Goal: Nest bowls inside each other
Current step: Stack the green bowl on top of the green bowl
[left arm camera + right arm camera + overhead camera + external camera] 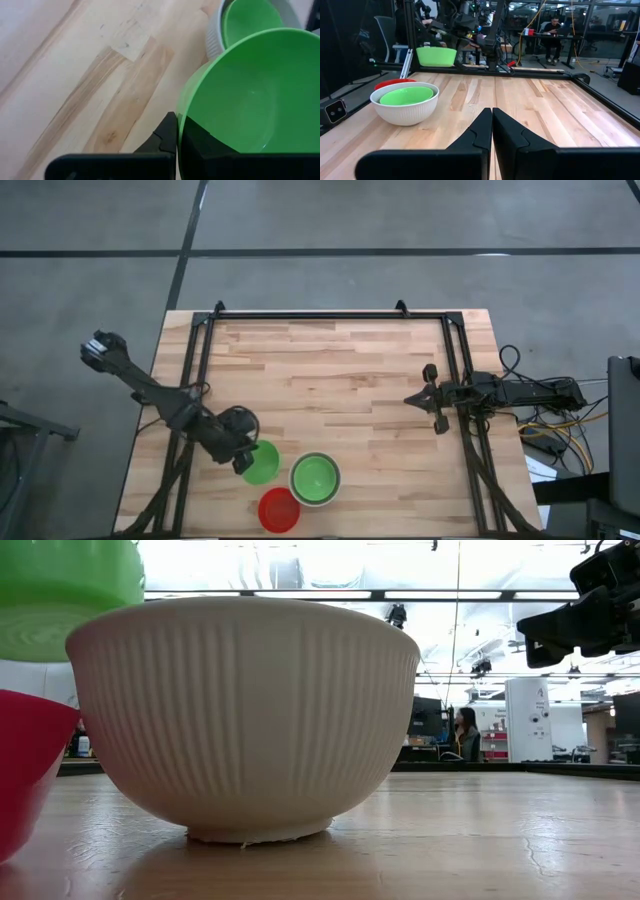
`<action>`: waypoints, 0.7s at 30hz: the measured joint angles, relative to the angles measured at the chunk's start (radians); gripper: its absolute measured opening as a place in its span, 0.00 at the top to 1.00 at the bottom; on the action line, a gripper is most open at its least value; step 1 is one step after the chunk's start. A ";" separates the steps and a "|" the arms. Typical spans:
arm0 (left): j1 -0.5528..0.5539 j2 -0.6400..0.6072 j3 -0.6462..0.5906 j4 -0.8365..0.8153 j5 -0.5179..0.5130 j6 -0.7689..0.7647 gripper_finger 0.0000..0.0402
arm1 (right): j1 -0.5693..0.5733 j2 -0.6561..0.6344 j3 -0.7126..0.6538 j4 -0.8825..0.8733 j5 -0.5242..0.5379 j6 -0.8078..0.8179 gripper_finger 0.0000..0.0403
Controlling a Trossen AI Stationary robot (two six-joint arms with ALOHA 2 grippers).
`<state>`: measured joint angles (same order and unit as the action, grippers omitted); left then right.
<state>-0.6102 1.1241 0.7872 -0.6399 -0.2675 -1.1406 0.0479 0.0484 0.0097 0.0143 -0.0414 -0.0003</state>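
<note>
Left claw (243, 460) pinching the rim of a green bowl (262, 462), lifted clear of the counter (330, 370), just left of the white bowl (315, 479). Mid-carry, probably; next, centring over the white bowl and lowering in. Already one green bowl (315, 476) nested inside. Red bowl (279, 510) empty, touching its near-left. Right claw (437, 397) pressed together, well right, waiting.
</note>
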 joint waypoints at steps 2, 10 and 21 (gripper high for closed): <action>0.019 0.025 0.004 0.015 0.019 0.015 0.99 | 0.000 0.000 0.000 0.000 0.000 0.000 0.98; 0.090 0.109 0.088 0.027 0.044 0.096 0.99 | 0.000 0.000 0.000 0.000 0.000 0.000 0.98; 0.151 0.241 0.226 0.006 0.063 0.211 0.99 | 0.000 0.000 0.000 0.000 0.000 0.000 0.98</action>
<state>-0.4590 1.3654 1.0134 -0.6339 -0.2048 -0.9295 0.0475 0.0483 0.0097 0.0139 -0.0414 -0.0002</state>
